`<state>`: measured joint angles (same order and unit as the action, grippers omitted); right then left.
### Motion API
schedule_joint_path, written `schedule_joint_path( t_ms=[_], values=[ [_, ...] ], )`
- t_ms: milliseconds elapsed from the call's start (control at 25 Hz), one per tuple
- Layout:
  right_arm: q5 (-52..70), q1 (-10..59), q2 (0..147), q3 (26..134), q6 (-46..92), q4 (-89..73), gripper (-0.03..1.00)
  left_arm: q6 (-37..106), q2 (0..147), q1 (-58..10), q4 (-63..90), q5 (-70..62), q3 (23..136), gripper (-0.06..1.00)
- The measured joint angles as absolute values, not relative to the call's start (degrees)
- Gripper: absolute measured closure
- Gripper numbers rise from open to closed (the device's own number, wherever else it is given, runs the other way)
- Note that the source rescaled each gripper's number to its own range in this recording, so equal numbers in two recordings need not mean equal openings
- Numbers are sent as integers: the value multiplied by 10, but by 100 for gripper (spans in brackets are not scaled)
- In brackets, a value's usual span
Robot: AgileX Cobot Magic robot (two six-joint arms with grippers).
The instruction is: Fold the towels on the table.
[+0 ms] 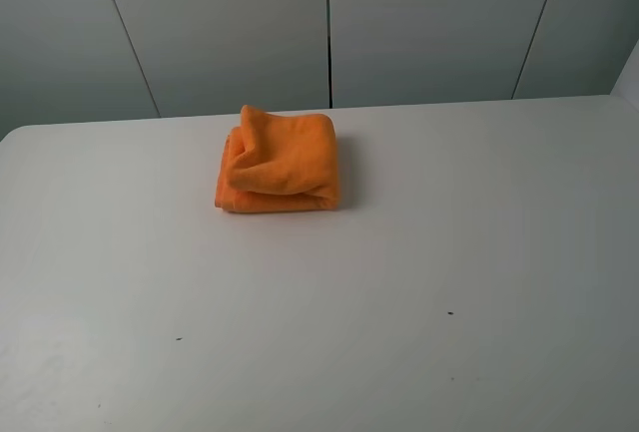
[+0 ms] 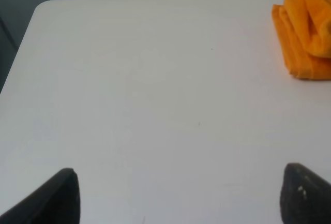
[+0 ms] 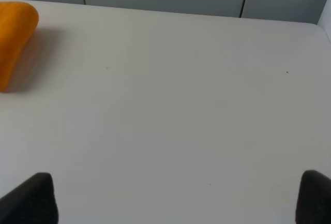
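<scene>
Two grippers appear only in their wrist views, each spread wide with nothing between the fingers. Left gripper (image 2: 178, 195): dark fingertips (image 2: 59, 198) sit far apart over bare white table (image 2: 155, 105), touching no object. Right gripper (image 3: 176, 198): fingertips (image 3: 31, 200) are equally far apart and empty. Farther out, the orange towel (image 1: 279, 161) lies folded into a thick, compact bundle on the table's far half, left of centre, near the back edge. Its layered edges face the left gripper, and it lies well apart from both grippers. Grey wall panels (image 1: 419, 23) stand behind.
</scene>
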<state>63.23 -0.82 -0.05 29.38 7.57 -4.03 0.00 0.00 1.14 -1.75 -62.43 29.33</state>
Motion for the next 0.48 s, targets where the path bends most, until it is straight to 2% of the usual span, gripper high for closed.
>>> schedule_joint_path(
  t_ms=[480],
  values=[
    [632,-8,-1,294,76,-40,-3,0,0,11,-14,-624,293,-4]
  ],
)
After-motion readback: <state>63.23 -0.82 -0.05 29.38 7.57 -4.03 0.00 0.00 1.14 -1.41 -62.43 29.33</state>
